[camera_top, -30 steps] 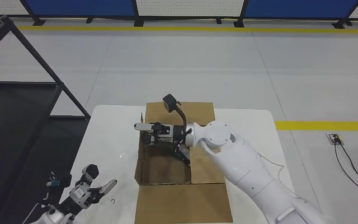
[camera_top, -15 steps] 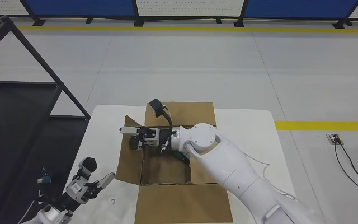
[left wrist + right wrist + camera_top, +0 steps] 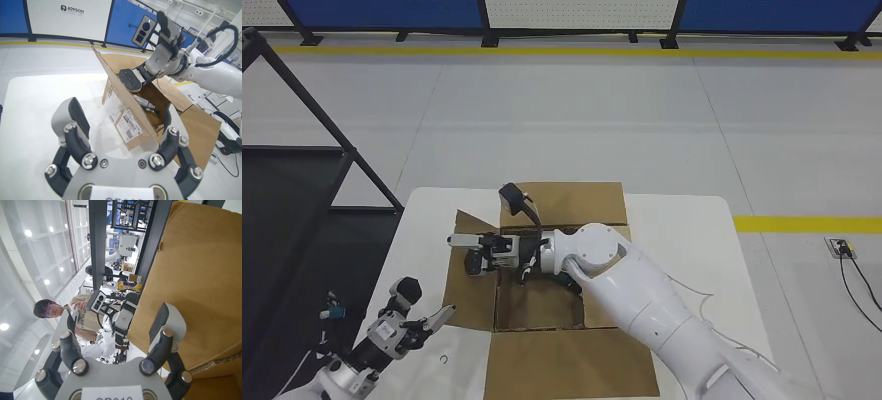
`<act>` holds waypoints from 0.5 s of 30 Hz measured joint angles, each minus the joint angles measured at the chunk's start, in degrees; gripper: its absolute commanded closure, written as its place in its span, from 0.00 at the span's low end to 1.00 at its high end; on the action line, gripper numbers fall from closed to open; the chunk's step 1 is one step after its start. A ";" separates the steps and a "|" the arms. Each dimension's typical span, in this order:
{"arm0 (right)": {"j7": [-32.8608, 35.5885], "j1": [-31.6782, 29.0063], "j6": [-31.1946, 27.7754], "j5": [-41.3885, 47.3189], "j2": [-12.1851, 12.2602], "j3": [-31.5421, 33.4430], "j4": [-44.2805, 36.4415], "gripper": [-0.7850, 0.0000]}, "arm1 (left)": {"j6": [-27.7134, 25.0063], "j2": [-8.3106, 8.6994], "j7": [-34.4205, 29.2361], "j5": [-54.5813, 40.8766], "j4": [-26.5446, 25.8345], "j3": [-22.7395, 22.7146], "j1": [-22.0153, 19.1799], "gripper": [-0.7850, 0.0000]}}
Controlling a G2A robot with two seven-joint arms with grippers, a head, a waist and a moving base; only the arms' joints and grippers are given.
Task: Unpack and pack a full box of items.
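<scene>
Corrugated cardboard box (image 3: 542, 300) sits mid-table (image 3: 692, 240), left flap (image 3: 470, 297) tilted outward, with one rubbery pad of the wide-open right gripper (image 3: 470, 253) against its smooth inner face. The left gripper (image 3: 122, 111) hangs spread, holding nothing, over white tabletop just beside that flap's edge. A small white bottle (image 3: 144, 102) lies inside.

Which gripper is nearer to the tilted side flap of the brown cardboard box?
Right. The right gripper, open, has one finger against the inner side of the tilted side flap. The left gripper hovers open over the white table, apart from the box.
</scene>
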 measured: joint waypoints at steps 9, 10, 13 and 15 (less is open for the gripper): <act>0.63 0.30 -3.87 -0.83 -0.21 2.49 1.69 0.00 | 0.76 0.05 -0.53 3.16 4.60 0.75 -0.79 0.00; 0.51 0.31 -4.24 -0.92 -0.08 2.98 1.83 0.00 | 0.62 0.05 -0.37 2.99 4.96 0.53 -0.65 0.00; 0.09 0.21 -5.13 -1.38 0.51 4.71 2.30 0.00 | 0.35 0.07 -0.01 2.65 5.98 -0.29 -0.02 0.00; -0.21 0.02 -5.29 -1.84 0.97 5.88 2.49 0.00 | 0.34 0.09 0.13 2.63 6.61 -0.86 0.40 0.00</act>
